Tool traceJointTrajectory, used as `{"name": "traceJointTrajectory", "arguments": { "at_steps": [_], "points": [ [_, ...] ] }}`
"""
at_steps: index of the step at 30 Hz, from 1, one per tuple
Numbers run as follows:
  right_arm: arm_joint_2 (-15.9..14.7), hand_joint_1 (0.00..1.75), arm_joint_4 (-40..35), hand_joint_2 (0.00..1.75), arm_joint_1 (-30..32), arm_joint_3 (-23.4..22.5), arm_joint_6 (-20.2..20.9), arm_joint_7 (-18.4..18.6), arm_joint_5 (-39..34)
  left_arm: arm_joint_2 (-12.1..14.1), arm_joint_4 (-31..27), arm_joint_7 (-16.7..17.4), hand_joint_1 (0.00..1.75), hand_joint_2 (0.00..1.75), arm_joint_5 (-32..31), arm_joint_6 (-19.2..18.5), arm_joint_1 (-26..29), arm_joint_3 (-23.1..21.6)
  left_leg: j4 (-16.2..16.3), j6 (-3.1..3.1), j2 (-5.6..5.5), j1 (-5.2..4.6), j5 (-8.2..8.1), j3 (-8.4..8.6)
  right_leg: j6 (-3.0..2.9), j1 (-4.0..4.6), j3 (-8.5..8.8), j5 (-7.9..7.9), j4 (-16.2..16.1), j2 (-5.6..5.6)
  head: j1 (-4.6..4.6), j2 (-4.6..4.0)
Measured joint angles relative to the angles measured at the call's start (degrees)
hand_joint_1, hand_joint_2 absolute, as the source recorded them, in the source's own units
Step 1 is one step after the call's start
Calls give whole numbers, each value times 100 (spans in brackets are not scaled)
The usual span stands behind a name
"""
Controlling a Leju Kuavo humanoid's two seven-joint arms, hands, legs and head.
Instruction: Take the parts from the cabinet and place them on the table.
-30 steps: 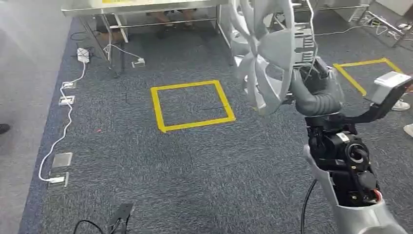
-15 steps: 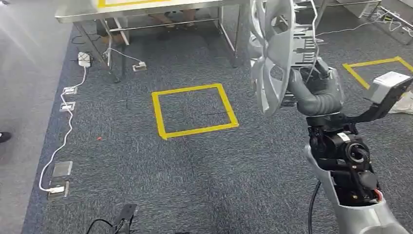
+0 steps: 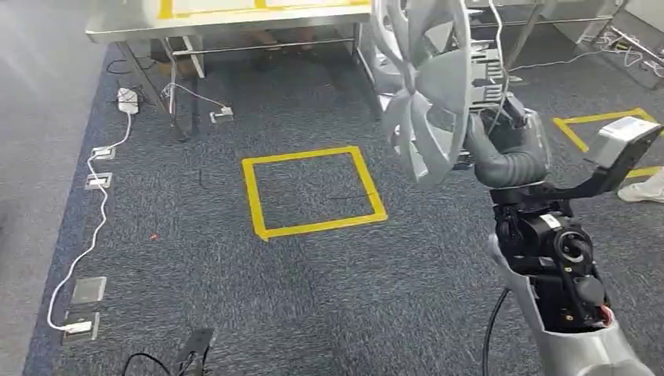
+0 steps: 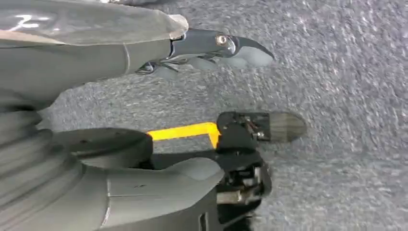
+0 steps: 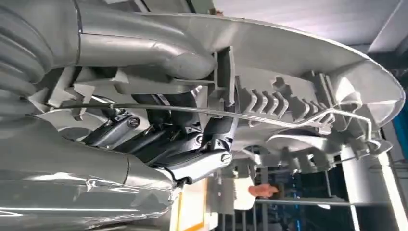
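While the silver wheel cover is carried upright near the surface, it is gripped by the right hand at its ribbed back. Judged light, stiff, springy; rim hold preferred. Left hand hangs holding nothing, fingers apart.

Silver spoked wheel cover, upright on edge, raised above carpet.

The silver wheel cover hides the right robot hand and runs off the top edge.
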Motion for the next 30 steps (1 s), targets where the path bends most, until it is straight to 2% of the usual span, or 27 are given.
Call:
{"name": "traceJointTrajectory", "arguments": {
  "at_steps": [1,2,3,4,5,6,7,8,9,10,11,12,13,14,15,16,17,19,20,21,22,24,25,26,27,29,30],
  "points": [
    [0,175,2,175,6,0,7,0,-2,0,-2,9,0,175,2,-4,7,0,0,-1,-21,-7,-71,104,-16,2,-33,11,-169,-3,13,0],
    [0,175,2,175,6,-2,7,2,-4,-4,0,18,0,175,2,-4,11,-2,0,-3,-41,-17,-142,204,-39,9,11,217,-521,-3,28,0],
    [0,175,2,175,5,-2,7,2,-4,-7,0,17,0,175,2,-5,8,0,0,-9,-52,-26,-211,298,-92,31,87,618,-992,-3,52,0],
    [0,175,2,175,5,-2,13,0,-4,-15,-2,17,0,175,2,-6,6,0,-4,-19,-52,-31,-275,365,-139,54,147,1153,-1460,-4,59,0],
    [0,175,9,175,9,-2,13,-2,-7,-31,-2,20,0,175,2,-11,10,-2,34,-43,-55,-56,-332,392,-173,75,88,1670,-1843,-5,52,-2],
    [0,175,11,175,2,-2,13,-7,-7,-28,-2,24,0,175,4,-11,7,-4,22,-74,-77,-56,-369,399,-179,111,140,1595,-1837,-5,67,0],
    [0,175,2,175,8,2,15,-9,-7,-24,0,35,0,175,4,-13,-3,-4,5,-112,-77,-51,-403,403,-200,108,210,1649,-1847,1,44,0],
    [0,175,-2,175,-20,0,17,-9,-11,-24,-2,37,0,175,9,-13,-9,-4,40,-121,-73,-58,-400,433,-224,115,212,1615,-1861,-7,65,0],
    [-2,175,-2,175,-37,0,31,-4,-9,-24,-2,37,0,175,9,-13,-17,-4,44,-135,-77,-66,-409,450,-242,93,273,1610,-1875,2,59,0],
    [0,175,-5,175,-46,-7,29,2,-4,-11,-2,37,0,175,9,-13,-24,-4,211,-154,-52,-50,-417,367,-257,55,356,1602,-1919,0,74,0],
    [0,175,-7,175,-51,-2,31,0,-9,-18,-2,35,0,175,11,-13,-33,-4,570,-194,-35,-59,-451,177,-292,45,398,1577,-1940,-8,55,0],
    [0,175,-4,175,-56,4,37,2,-9,-22,-2,35,0,175,11,-13,-39,-4,1055,-251,-24,-34,-592,-109,-306,41,430,1544,-1943,-11,13,0],
    [0,175,0,175,-47,7,46,2,-7,-20,-2,35,0,175,15,-13,-39,-4,1553,-305,-7,1,-830,-431,-307,41,466,1498,-1943,-11,-9,0],
    [0,175,4,175,-44,4,46,2,-7,-20,-2,35,0,175,17,-13,-28,-4,1908,-337,12,25,-1043,-685,-307,41,503,1458,-1943,-9,-11,0],
    [0,175,4,175,-39,4,46,2,-7,-17,-2,35,0,175,17,-13,-16,-4,2046,-356,22,44,-1098,-840,-302,38,545,1419,-1942,-2,-22,0],
    [0,175,4,175,-34,4,46,2,-7,-17,-2,35,0,175,17,-13,-11,-4,1930,-362,27,56,-976,-866,-295,35,601,1378,-1942,8,-37,0],
    [0,175,4,175,-32,4,48,4,-7,-17,-2,35,0,175,20,-13,-13,-4,1584,-357,28,65,-696,-780,-281,30,665,1333,-1942,13,-53,0],
    [0,175,4,175,-48,7,48,4,-7,-7,-2,35,0,175,20,-13,-24,-4,419,-314,32,65,128,-366,-244,23,823,1225,-1943,16,-88,0],
    [0,175,4,175,-60,7,50,2,-7,-2,-2,35,0,175,20,-13,-22,-4,83,-272,39,54,267,-274,-214,26,857,1188,-1945,17,-101,0],
    [0,175,4,175,-74,9,59,0,-7,0,-2,35,0,175,18,-13,-34,-4,27,-244,44,13,-1,-233,-171,42,854,1158,-1934,33,-109,0],
    [0,175,4,175,-88,9,63,-4,-7,-2,-2,35,0,175,20,-11,-40,-4,57,-222,39,13,96,-207,-134,48,838,1123,-1934,31,-96,0],
    [0,175,4,175,-106,20,74,0,-7,-2,-2,35,0,175,20,-4,-25,-4,66,-163,34,11,98,-200,-68,52,879,1076,-1948,25,-63,0],
    [0,175,2,175,-121,17,74,2,-7,-4,-2,37,0,175,22,-4,-31,-4,21,-139,34,54,101,-142,-38,28,866,1009,-1917,20,-50,0],
    [0,175,2,175,-128,20,76,4,-7,-4,-2,35,0,175,22,-2,-37,-4,19,-92,34,45,69,-107,-20,32,798,900,-1690,-4,-39,0],
    [0,175,4,175,-136,22,81,4,-7,-2,0,35,0,175,22,0,-44,-4,19,-51,34,41,43,-84,-8,34,591,711,-1268,-7,0,0],
    [0,175,7,175,-121,26,90,2,-24,-2,-2,35,0,175,20,0,-42,-4,21,-12,34,24,-11,-33,15,34,-17,324,-181,-7,28,0],
    [0,175,11,175,-115,28,90,2,-24,-2,-2,35,0,175,17,0,-35,-4,24,-8,30,19,-44,3,20,34,-240,301,133,-8,37,0]
  ]
}}
